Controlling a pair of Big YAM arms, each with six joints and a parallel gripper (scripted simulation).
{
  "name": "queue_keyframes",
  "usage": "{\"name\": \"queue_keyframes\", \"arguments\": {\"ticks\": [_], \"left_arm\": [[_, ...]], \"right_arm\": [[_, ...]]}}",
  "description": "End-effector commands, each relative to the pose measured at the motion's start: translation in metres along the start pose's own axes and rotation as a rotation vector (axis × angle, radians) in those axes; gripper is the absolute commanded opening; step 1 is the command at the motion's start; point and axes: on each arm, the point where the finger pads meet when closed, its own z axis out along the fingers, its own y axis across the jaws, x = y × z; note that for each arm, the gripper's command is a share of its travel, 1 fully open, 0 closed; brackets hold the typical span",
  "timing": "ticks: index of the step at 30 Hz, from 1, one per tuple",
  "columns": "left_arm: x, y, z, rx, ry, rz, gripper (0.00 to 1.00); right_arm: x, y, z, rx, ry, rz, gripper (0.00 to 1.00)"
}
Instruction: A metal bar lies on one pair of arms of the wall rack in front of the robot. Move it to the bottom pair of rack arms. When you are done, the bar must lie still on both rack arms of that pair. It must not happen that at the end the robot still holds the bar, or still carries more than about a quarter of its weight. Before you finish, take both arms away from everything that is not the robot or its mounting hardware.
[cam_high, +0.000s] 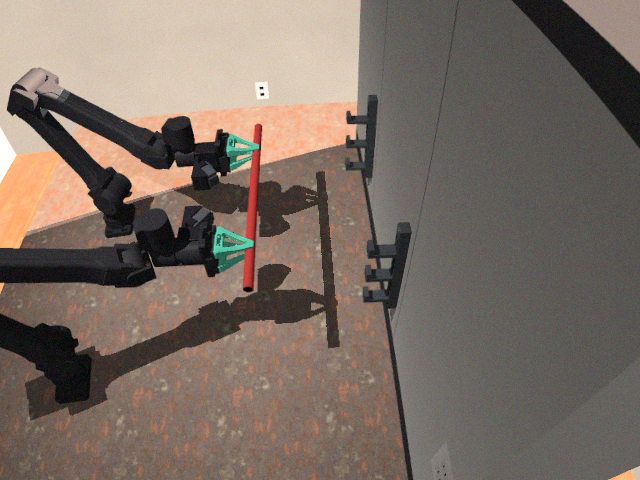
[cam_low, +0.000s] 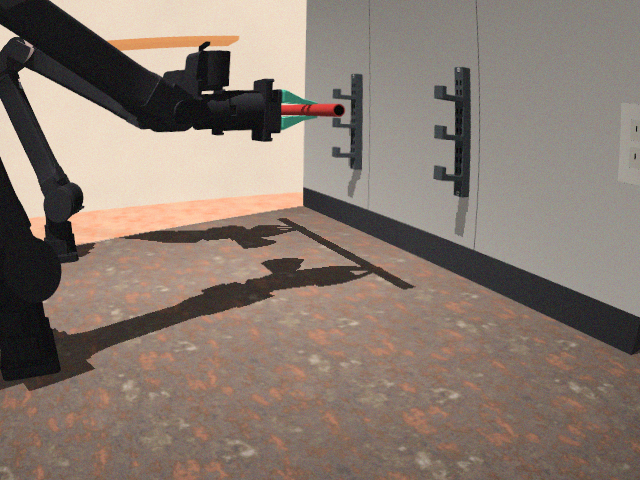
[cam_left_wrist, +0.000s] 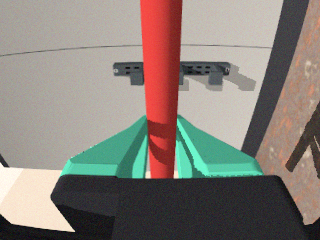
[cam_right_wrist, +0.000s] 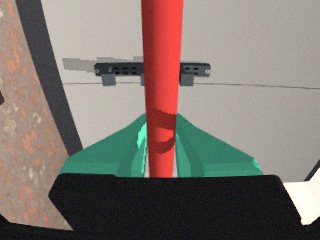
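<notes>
Clear of both racks, a red bar (cam_high: 253, 196) (cam_low: 328, 110) (cam_left_wrist: 161, 75) (cam_right_wrist: 162, 65) hangs between two black arms at the center of the top frame. At upper center, the left gripper (cam_high: 257, 147) (cam_left_wrist: 162, 122) has its green fingers partly open, closed on the bar toward its upper end; below it, the right gripper (cam_high: 252, 243) (cam_low: 314, 110) (cam_right_wrist: 161, 120) has a matching grip, opened just as far, toward the lower end. Neither wrist view shows the fingertips' contact faces, which the bar covers.

The far rack (cam_high: 371, 136) (cam_low: 356, 124) (cam_left_wrist: 120, 69) and near rack (cam_high: 400, 266) (cam_low: 461, 129) (cam_right_wrist: 204, 69) stand on the gray wall, right of center in the top frame, well apart from the bar, which rests on none of their hooks. In each wrist view, the bar hides part of a rack, the middle hook among the parts covered.

In the exterior frame, the right arm blocks the left gripper and most of the bar, leaving its open near end at upper center. The right arm runs off the left edge of the top frame. A wall plate (cam_high: 442, 467) (cam_low: 630, 144) is cut off at the top frame's bottom edge and the exterior frame's right edge.
</notes>
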Motion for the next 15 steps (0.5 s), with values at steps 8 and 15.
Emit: {"name": "queue_keyframes", "arguments": {"ticks": [8,15], "left_arm": [[0.0053,0.0128,0.0035,-0.048,0.014,-0.007,0.0],[0.0056,0.0137,0.0033,-0.048,0.014,-0.007,0.0]], "right_arm": [[0.006,-0.0181,0.0015,0.056,0.015,0.012,0.0],[0.0058,-0.0191,0.0017,0.056,0.015,0.012,0.0]]}}
